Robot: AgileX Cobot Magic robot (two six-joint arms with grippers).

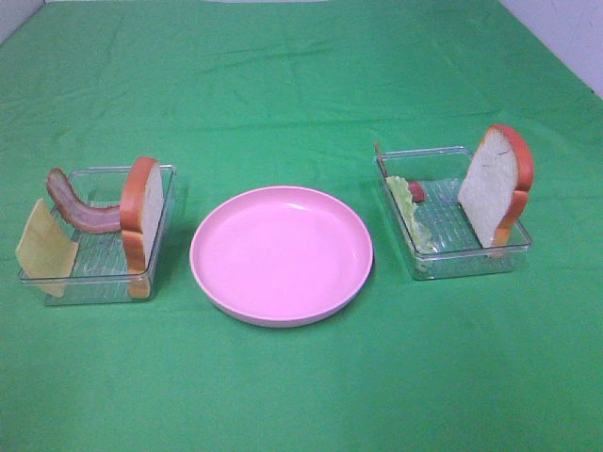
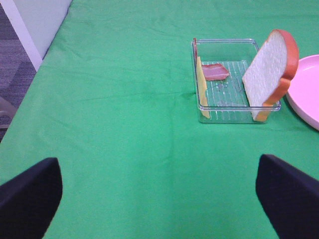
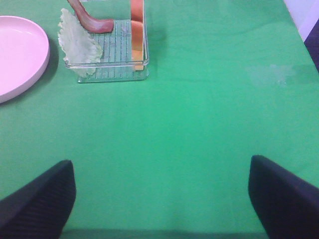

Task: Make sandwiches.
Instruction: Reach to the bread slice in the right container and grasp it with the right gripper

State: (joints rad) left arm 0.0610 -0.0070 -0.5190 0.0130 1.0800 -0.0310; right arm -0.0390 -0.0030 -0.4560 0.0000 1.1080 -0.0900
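The high camera looks down from far on the whole green cloth (image 1: 301, 377). The left wrist camera, low, faces the left tray (image 2: 224, 41); the right one, the right tray (image 3: 114, 72). All see the pink plate (image 1: 281, 254).

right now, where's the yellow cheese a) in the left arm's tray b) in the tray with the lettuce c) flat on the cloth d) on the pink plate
a: the cheese leans on the wall of the tray on the left arm's side, beside a bacon strip; the lettuce is in the other tray.
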